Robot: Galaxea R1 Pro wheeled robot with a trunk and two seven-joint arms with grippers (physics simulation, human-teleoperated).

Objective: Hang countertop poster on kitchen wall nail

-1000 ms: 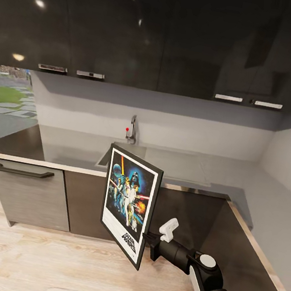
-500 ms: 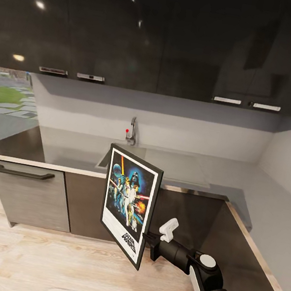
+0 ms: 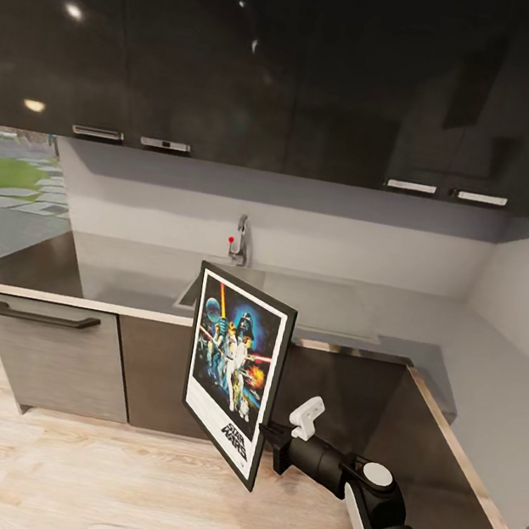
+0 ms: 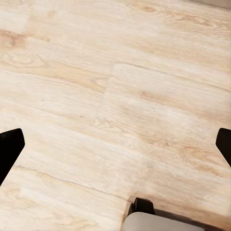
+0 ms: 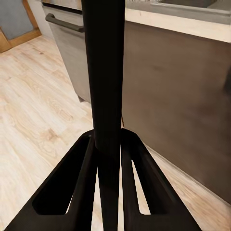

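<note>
Black fingers of the right gripper (image 3: 268, 439) clamp the lower right edge of the poster (image 3: 234, 367), holding it upright in the air above the wood floor (image 3: 91, 477), in front of the dark cabinets (image 3: 337, 397) and clear of the tabletop (image 3: 125, 276). Seen along the right wrist, the two fingers (image 5: 86, 178) press either side of the poster's thin black frame (image 5: 106, 72), which rises edge-on between them. The poster's printed face, colourful figures on dark blue with a black title below, turns toward the head camera, its top corner overlapping the tabletop's front edge in that view. The left gripper (image 4: 115, 144) hangs over bare floorboards (image 4: 115, 86); its dark fingers (image 4: 8, 147) sit at opposite margins of the wrist picture, spread wide with nothing between them. Beyond the poster, a grey drawer front with a dark bar handle (image 3: 45, 316) stands at the left end of the cabinet run. The grey L-shaped tabletop runs along the back wall and returns down the right side. A sink (image 3: 201, 284) is set into it, with a steel tap (image 3: 239, 241) bearing a small red knob behind. Pale grey wall (image 3: 345, 244) backs the tabletop, and glossy dark wall cupboards (image 3: 248, 55) with bright metal handles hang above. At far left a window (image 3: 8, 178) gives onto grass and paving
</note>
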